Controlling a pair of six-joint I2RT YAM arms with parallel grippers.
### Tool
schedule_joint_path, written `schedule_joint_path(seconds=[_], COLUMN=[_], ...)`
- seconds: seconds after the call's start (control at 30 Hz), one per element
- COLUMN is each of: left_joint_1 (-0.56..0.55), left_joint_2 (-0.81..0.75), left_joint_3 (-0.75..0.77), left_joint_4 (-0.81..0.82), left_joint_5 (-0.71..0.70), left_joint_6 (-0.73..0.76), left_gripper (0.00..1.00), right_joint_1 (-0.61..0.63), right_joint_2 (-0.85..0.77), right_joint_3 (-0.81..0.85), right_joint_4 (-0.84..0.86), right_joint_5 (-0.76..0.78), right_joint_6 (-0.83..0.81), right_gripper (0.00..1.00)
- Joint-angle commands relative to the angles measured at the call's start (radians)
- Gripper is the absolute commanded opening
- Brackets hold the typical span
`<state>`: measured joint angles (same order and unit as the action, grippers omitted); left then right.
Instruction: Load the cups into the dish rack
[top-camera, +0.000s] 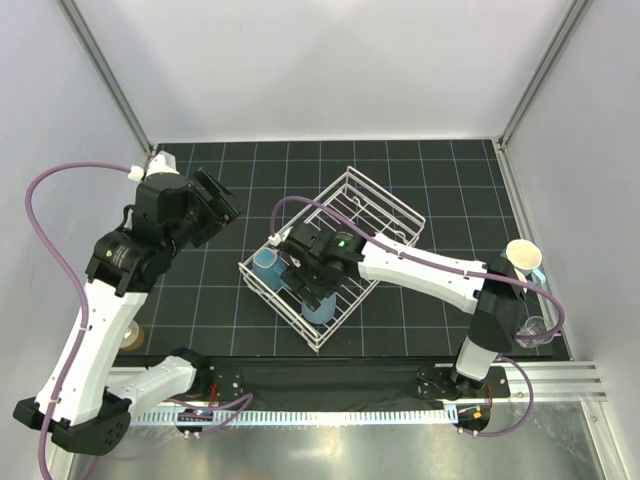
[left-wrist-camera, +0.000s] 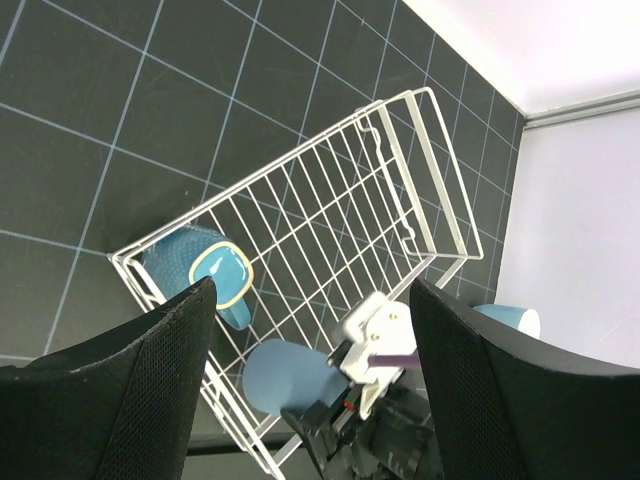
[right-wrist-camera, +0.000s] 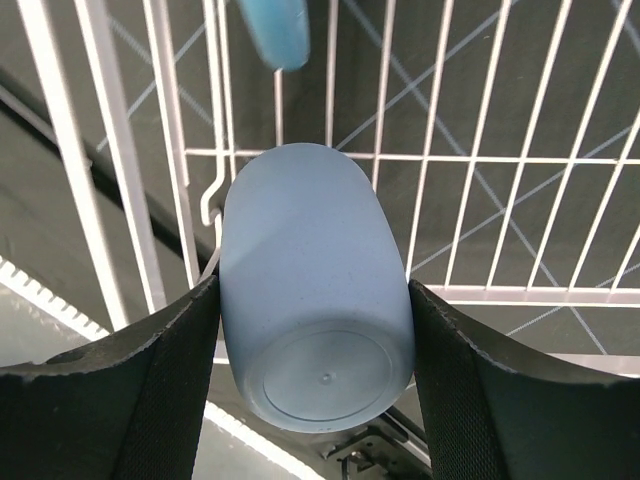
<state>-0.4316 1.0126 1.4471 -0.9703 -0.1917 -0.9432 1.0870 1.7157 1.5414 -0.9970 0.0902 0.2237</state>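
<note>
Inside dish rack (left-wrist-camera: 330, 200), tumbler (right-wrist-camera: 310, 300) beside mug (left-wrist-camera: 215, 275)

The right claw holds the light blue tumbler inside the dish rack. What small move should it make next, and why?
Probably lower the light blue tumbler the last bit onto the dish rack grid. The right claw grips its sides, base toward the wrist camera, inside the rack near the blue mug. Whether its mouth rests on the wires is not visible.
</note>
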Motion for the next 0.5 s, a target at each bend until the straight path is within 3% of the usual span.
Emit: schedule_joint_path(seconds=[0.0,0.47], left_joint_1=[0.002,0.002], left_joint_2=[0.004,0.011], left_joint_3=[-0.002,0.007], left_joint_4=[0.008,0.021], left_joint_5=[-0.009,0.009], left_joint_6=[-0.009,-0.014], left_gripper=[0.76,0.76], right_joint_1=[0.011,0.024], right_joint_2=[-0.014,0.041], right_joint_3=[0.055,0.069], right_joint_4=[-0.015,-0.034], right_joint_5=[-0.023,-0.064], right_joint_6=[-0.033,-0.076], right_gripper=[0.04,0.04])
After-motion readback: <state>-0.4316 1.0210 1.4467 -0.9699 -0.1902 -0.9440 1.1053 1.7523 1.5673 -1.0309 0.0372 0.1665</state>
